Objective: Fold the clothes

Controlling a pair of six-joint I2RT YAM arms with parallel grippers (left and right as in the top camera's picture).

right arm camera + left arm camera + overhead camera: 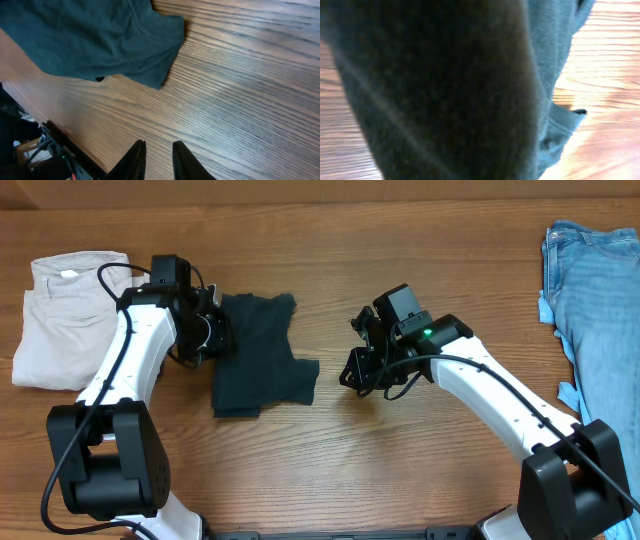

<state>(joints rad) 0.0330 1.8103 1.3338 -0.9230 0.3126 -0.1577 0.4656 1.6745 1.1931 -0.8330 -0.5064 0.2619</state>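
Wood table (330, 470) | blk T-shirt (255, 360) bunched | L gripper (212, 332) clamped on it | R gripper (158, 146) ajar, empty

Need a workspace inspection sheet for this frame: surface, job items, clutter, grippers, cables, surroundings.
Surface: wooden table, no spills or marks seen.
Job's things: black T-shirt lies partly folded left of centre, with one corner sticking out to the right.
Clutter: beige trousers at far left and blue jeans at the right edge, both apart from the shirt.
Grippers: left gripper is shut on the shirt's left edge. Right gripper has its jaws slightly apart, empty, over bare wood.
Cables: black cables run along both arms, off the shirt.
Surroundings: dark rig hardware past the table edge.
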